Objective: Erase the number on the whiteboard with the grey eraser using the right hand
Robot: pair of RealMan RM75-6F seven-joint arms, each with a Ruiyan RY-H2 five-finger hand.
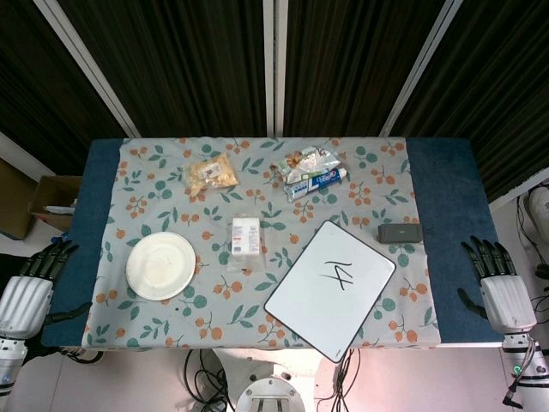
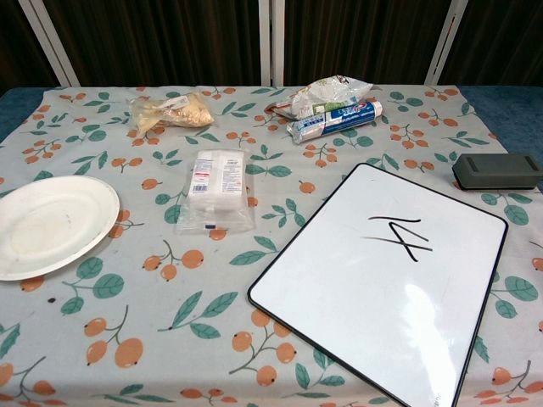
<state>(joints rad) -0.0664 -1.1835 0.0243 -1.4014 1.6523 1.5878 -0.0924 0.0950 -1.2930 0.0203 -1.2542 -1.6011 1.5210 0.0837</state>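
Floral cloth [image 1: 369, 184] covers the surface [image 1: 446, 206], largest of all. On it the whiteboard [image 1: 330, 289] lies tilted at the near right, the number "14" [image 1: 339, 275] written near its middle. A white plate [image 1: 160, 265] sits at the left. The left hand [image 1: 34, 283] and right hand [image 1: 497, 283] rest off the two sides, fingers spread, holding nothing. The grey eraser [image 1: 400, 233] lies just beyond the whiteboard's far right corner, well apart from the right hand.
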